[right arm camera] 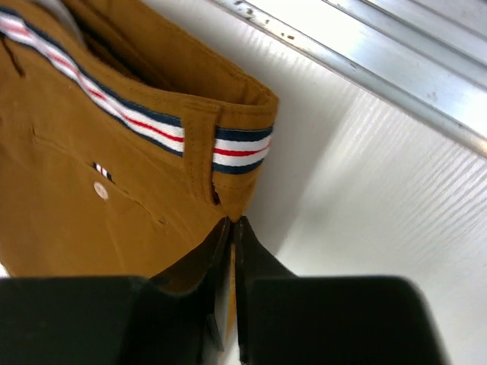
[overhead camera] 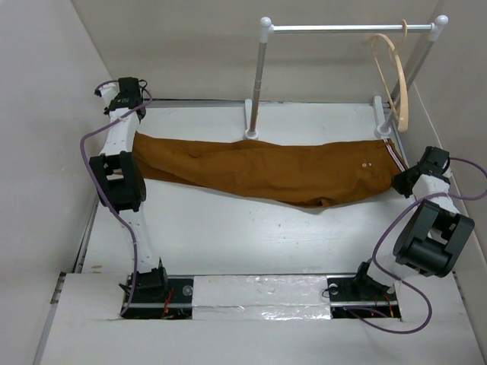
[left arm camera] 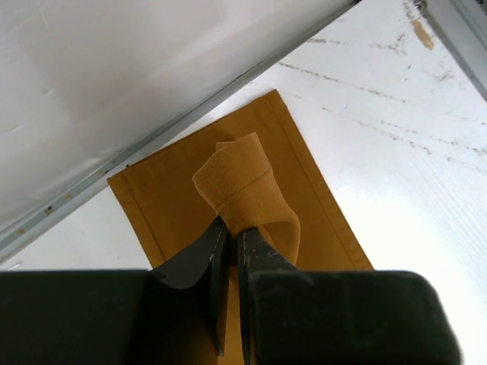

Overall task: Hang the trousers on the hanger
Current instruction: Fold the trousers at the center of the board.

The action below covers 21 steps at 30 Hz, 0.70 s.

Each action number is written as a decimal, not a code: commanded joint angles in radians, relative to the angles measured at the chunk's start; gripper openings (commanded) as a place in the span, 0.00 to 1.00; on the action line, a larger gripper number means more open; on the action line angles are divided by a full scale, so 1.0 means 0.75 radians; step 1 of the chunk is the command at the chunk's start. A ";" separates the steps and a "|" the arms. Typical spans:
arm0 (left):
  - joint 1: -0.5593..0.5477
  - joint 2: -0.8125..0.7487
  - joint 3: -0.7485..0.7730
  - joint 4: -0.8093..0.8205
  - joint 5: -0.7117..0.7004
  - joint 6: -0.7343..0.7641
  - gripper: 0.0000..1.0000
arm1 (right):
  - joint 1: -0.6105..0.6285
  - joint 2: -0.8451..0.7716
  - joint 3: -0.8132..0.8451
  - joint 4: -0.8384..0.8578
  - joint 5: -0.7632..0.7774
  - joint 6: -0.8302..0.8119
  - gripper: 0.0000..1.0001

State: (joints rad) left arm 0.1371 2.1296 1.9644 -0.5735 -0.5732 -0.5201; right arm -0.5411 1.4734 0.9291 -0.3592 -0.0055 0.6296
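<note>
Top view: long rust-brown cloth trousers (overhead camera: 259, 171) lie stretched along the white counter (overhead camera: 228, 236). They look soft, light and floppy, likely to sag unless pinched at the firmer hems. A thin pale peach hanger (overhead camera: 396, 84) hangs on the metal rail (overhead camera: 342, 28) beyond the right hand (overhead camera: 399, 181). Both arms reach outward, the left hand (overhead camera: 131, 122) at the leg end.

Left wrist view: the left hand (left arm camera: 228, 228) is closed on a raised fold of cuff (left arm camera: 236, 182).

Right wrist view: the right hand (right arm camera: 232, 224) is pinched shut on the waist edge, just below the striped waistband (right arm camera: 152, 129).
</note>
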 commanded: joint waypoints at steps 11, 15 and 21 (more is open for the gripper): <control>-0.013 -0.022 0.058 0.151 0.149 0.108 0.64 | 0.269 -0.291 0.024 -0.041 -0.074 -0.162 0.73; 0.013 -0.278 -0.152 0.245 0.259 0.082 0.81 | 0.439 -0.442 -0.064 -0.039 -0.148 -0.171 0.59; 0.105 -0.712 -0.535 0.335 0.369 0.027 0.80 | 0.754 -0.627 -0.126 -0.090 -0.220 -0.201 0.04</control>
State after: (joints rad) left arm 0.1703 1.7996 1.6035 -0.4004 -0.3290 -0.4736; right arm -0.0505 1.0550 0.8524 -0.3985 -0.1249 0.5110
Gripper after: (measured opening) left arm 0.806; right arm 0.062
